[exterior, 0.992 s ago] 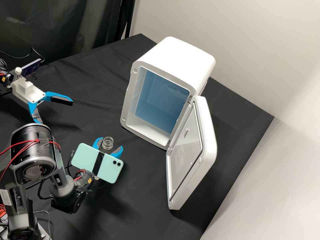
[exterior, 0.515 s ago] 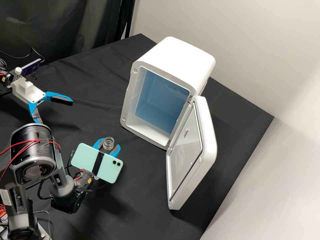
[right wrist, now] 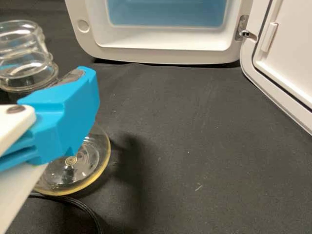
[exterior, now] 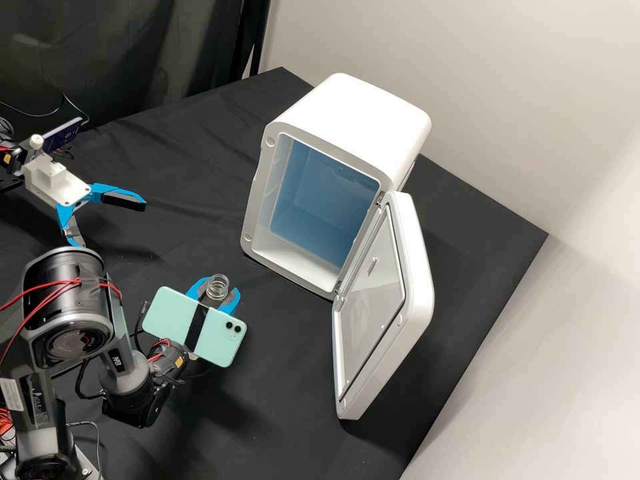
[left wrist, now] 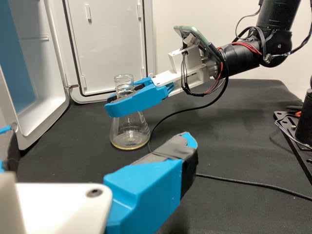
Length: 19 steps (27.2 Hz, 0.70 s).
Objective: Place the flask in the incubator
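On the black counter [exterior: 200, 147], the clear glass conical flask [left wrist: 127, 131] is standing upright, the right claw [exterior: 215, 293] clamping its neck. The white, blue-lined incubator [exterior: 353, 120] is gaping just ahead (door swung wide), the spread left claw [exterior: 107, 221] sitting farther off.

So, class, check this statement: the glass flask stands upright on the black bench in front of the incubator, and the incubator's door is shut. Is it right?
Not quite. The flask does stand upright on the bench in front of the incubator, but the door is open, swung wide, as the high view shows.
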### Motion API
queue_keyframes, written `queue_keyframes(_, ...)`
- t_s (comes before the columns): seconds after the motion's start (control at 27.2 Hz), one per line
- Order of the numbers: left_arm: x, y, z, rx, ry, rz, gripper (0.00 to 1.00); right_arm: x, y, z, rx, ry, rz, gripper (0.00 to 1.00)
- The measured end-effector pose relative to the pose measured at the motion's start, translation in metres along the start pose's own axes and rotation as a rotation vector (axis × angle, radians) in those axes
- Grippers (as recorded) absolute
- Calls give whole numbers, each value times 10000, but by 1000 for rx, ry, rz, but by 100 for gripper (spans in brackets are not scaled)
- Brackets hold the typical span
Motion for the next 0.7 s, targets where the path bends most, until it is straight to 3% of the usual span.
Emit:
queue_keyframes(0.44,0,0,0,0,0,0,100,26,41,106,36,-5,26,0)
queue_keyframes(0.7,0,0,0,0,0,0,100,63,136,223,46,-17,61,0)
